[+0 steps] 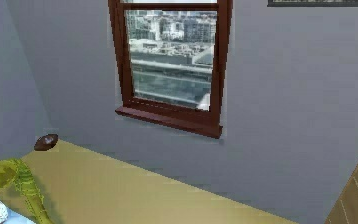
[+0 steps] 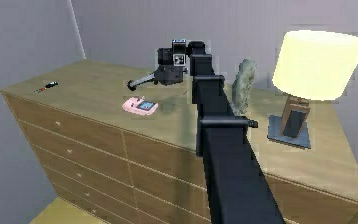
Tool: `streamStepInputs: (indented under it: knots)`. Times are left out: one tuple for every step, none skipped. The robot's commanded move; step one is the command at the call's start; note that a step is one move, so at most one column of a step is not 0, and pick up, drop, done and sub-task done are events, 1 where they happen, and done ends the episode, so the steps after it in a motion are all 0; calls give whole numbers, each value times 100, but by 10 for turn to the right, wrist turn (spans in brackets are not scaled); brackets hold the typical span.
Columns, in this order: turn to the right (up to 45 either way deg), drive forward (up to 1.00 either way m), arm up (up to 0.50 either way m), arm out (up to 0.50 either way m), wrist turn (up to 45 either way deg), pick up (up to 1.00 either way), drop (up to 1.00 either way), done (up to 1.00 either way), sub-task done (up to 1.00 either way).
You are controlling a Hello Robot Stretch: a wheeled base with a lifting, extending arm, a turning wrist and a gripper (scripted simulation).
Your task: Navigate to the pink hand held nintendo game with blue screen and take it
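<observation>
- In the arm side view a long light wooden dresser (image 2: pixel 77 125) with rows of drawers stands against a grey-blue wall (image 2: pixel 127 30).
- The small flat pink handheld game (image 2: pixel 139 104) lies on the dresser's top, left of the arm. Its screen is too small to make out.
- The arm's dark square bar (image 2: pixel 222 130) rises from the bottom edge and reaches out over the dresser top. It ends at two small white squares with black marks (image 2: pixel 177 55).
- The gripper (image 2: pixel 139 81) sits left of those squares, with its thin fingers (image 2: pixel 147 78) pointing towards the picture's left.
- In the picture the gripper lies just above the pink handheld game. Whether it is over, beside or touching the game cannot be told.
- Whether the fingers are released or grasping something cannot be told, nor whether the gripper holds anything.
- A table lamp with a cream shade and a dark base (image 2: pixel 307 70) stands on the dresser top, right of the arm.
- An upright grey-green object (image 2: pixel 245 80) stands between the lamp and the arm, partly hidden by the arm.
- A small thin dark object (image 2: pixel 49 87) lies at the dresser's left end, well apart from the game.
- In the forward view a window with a dark red-brown wooden frame (image 1: pixel 171 62) is set in the wall, with city buildings beyond the glass.
- A small dark brown oval object (image 1: pixel 46 142) rests on a tan surface (image 1: pixel 137 190) by the wall at the left.
- A green and yellow patterned cloth (image 1: pixel 12 185) fills the bottom left corner.
</observation>
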Motion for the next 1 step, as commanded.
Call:
streamStepInputs:
  knots:
    - [0,0,-12,0,0,0,0,0,0]
